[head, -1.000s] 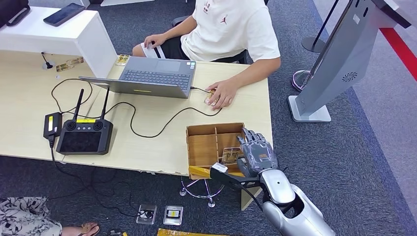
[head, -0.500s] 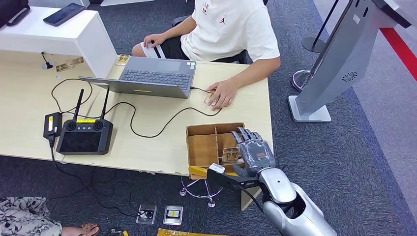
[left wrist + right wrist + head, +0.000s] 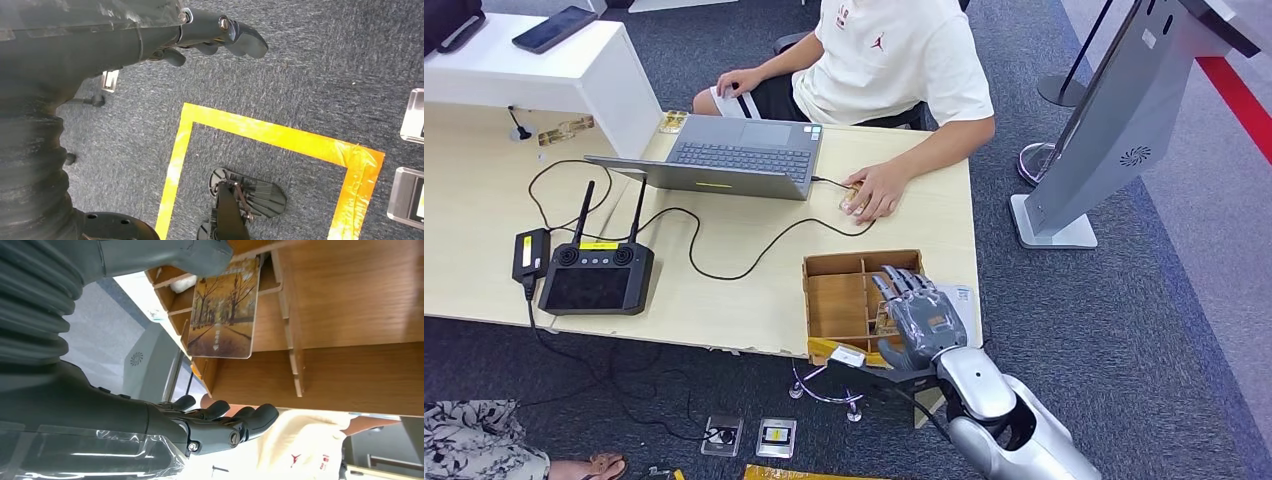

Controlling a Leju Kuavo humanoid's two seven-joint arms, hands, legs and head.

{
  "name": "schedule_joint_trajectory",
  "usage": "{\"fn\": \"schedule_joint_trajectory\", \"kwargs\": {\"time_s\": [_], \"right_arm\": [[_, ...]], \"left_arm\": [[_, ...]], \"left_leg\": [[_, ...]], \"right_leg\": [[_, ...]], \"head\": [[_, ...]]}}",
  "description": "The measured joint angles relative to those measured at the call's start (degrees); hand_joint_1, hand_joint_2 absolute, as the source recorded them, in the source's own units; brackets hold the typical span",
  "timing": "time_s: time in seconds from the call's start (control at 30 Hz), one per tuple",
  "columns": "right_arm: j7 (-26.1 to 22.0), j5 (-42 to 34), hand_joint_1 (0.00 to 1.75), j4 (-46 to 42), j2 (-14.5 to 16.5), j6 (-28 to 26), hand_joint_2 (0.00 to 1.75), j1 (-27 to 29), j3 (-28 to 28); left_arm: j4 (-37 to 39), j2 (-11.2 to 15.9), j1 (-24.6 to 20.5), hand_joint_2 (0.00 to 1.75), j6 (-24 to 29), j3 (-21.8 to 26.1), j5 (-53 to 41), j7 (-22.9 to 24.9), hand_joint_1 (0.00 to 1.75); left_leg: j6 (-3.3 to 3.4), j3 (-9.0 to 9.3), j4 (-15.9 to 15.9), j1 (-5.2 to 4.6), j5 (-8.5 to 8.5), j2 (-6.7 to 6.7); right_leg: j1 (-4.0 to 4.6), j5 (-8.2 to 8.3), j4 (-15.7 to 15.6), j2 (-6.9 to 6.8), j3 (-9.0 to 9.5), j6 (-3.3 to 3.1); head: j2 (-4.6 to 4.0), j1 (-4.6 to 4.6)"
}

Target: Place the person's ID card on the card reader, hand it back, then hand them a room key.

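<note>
— Where is the card [image 3: 226, 310]?
— Upright in the wooden box [image 3: 836, 300] on the table [image 3: 724, 290].
— And the right hand [image 3: 921, 318]?
— Over the box, fingers spread, holding nothing. The left hand [image 3: 220, 37] hangs above the floor, fingers curled in.

A pale wooden desk [image 3: 484, 250] stands on dark blue-grey carpet [image 3: 1124, 330]; a grey kiosk [image 3: 1114, 120] beside it.

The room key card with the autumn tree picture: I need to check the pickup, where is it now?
The autumn-tree room key card stands in a compartment of the wooden divided box at the table's near right edge, beside the right hand.
</note>
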Motion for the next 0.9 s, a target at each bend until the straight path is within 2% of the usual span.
{"fn": "schedule_joint_trajectory", "kwargs": {"time_s": [0.9], "right_arm": [[2.33,-1.14,0.24,2.96,-0.04,-0.82,1.75,-4.09,3.41]], "left_arm": [[-0.04,-0.01,0.38,1.75,0.47,0.0,-0.31,0.29,0.0]], "left_leg": [[0.0,-0.01,0.0,0.0,0.0,0.0]], "right_leg": [[0.0,0.0,0.0,0.0,-0.01,0.0]], "head": [[0.0,0.0]]}}
